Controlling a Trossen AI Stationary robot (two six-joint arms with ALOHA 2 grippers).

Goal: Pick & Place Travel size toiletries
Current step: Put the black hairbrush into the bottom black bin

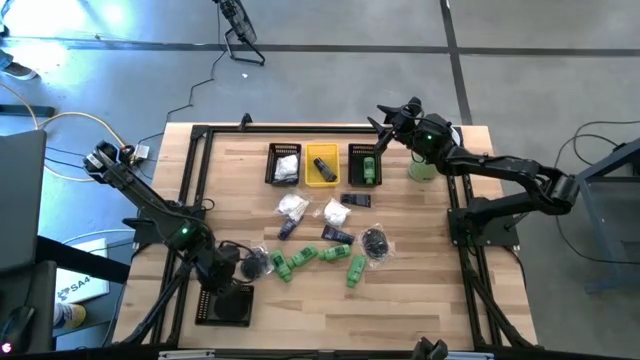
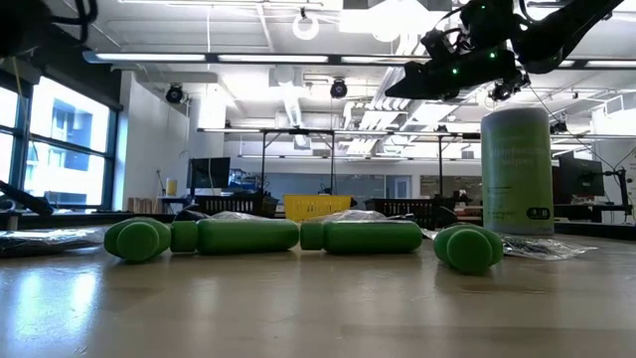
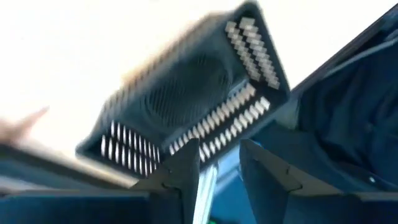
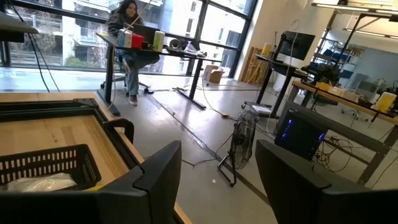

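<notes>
Travel size toiletries lie on the wooden table: green bottles (image 1: 303,257) on their sides in a row (image 2: 248,236), white packets (image 1: 293,207), dark tubes (image 1: 337,235) and a black round piece (image 1: 375,242). My left gripper (image 1: 240,262) hovers at the near left, beside the bottle row. It is open in the left wrist view (image 3: 221,180), facing a black slotted bin (image 3: 193,99). My right gripper (image 1: 385,115) is held level above the table's far edge, open (image 4: 217,180), nothing between its fingers.
Three small bins stand at the far side: a black one holding a white packet (image 1: 285,165), a yellow one (image 1: 322,165), a black one holding a green bottle (image 1: 365,165). A big pale-green cylinder (image 1: 420,168) stands to their right. Another black bin (image 1: 225,305) sits near left.
</notes>
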